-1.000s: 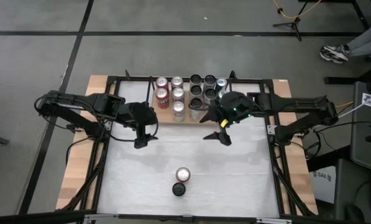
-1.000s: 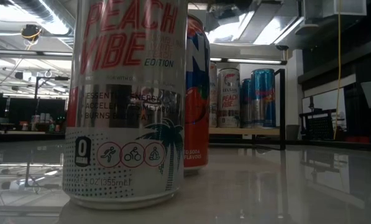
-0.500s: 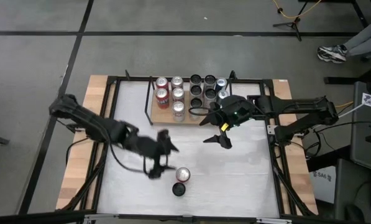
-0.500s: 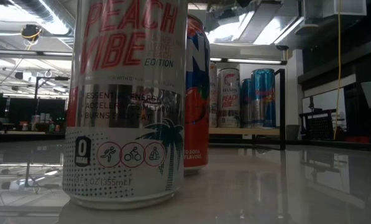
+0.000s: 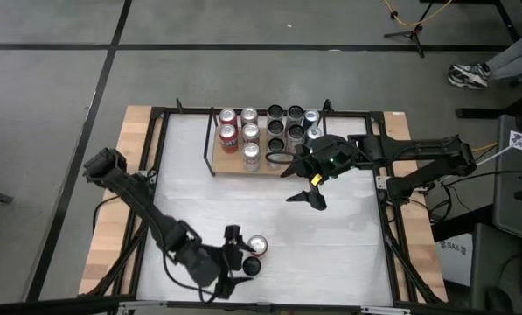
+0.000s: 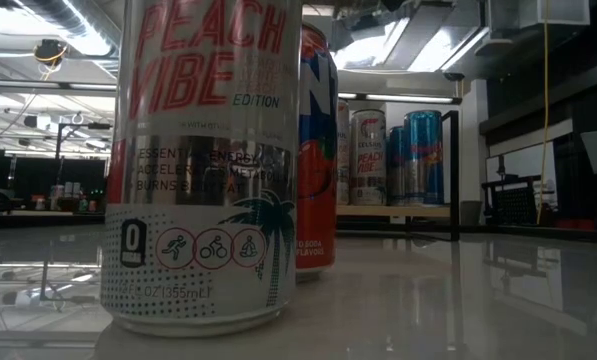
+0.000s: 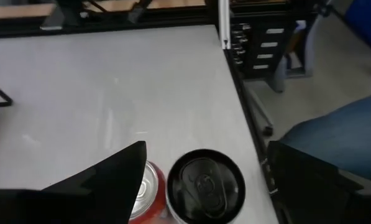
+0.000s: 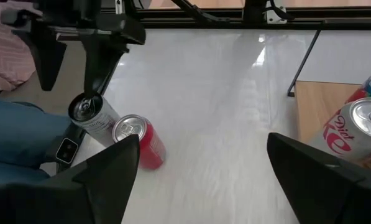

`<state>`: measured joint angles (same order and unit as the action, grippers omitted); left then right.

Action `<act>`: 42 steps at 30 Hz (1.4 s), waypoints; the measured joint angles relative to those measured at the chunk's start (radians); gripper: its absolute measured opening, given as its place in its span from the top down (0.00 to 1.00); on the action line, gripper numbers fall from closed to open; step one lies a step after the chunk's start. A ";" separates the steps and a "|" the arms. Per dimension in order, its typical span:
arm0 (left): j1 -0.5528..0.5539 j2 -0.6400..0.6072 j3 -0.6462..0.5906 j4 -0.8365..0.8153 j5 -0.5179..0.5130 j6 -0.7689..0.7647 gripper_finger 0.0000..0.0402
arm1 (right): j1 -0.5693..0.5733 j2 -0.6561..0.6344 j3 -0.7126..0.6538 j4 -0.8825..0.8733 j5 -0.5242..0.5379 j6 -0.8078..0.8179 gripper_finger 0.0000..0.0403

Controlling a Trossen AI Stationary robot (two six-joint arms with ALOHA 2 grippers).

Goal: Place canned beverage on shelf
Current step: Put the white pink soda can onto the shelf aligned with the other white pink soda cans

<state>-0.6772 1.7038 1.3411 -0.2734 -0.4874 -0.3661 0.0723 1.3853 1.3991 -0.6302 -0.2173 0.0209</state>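
Two cans stand upright on the white table near its front edge: a silver can with a dark top [image 5: 253, 266] [image 7: 205, 185] [image 6: 208, 160], and just behind it a red can with a silver top [image 5: 258, 245] [image 8: 138, 140]. My left gripper [image 5: 231, 261] [image 7: 207, 149] is open beside them on their left. The dark-topped can shows between its fingers, with no touch that I can see. The shelf [image 5: 230, 163], a light-wood board at the far middle, carries several cans. My right gripper [image 5: 307, 181] [image 8: 201, 146] hangs open in front of it.
Black frame rails [image 5: 156, 140] run along the table's edges, and wooden strips [image 5: 112, 219] lie on both sides. Bare white tabletop [image 5: 330, 236] lies between the shelf and the two cans. A person's blue-clad leg [image 7: 340, 137] shows beyond the table's edge.
My left gripper has swung from in front of the shelf toward the table's near edge and down. It now sits beside the two cans, with its fingers still open. The cans have kept their places.
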 joint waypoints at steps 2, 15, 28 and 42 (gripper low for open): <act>-0.022 0.014 0.000 0.006 -0.056 -0.001 0.18 | 0.000 0.000 0.000 0.000 0.000 0.000 0.14; -0.101 0.072 -0.001 -0.004 -0.211 -0.138 0.18 | 0.000 0.000 0.000 -0.001 0.000 0.000 0.14; -0.127 0.092 -0.001 -0.036 -0.254 -0.306 0.18 | 0.000 0.000 0.000 -0.004 0.000 0.000 0.14; -0.143 0.153 -0.001 -0.077 -0.261 -0.444 0.18 | 0.000 0.000 0.000 -0.009 0.000 0.000 0.14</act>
<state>-0.8204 1.8567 1.3399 -0.3508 -0.7483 -0.8105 0.0723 1.3853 1.3991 -0.6388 -0.2176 0.0212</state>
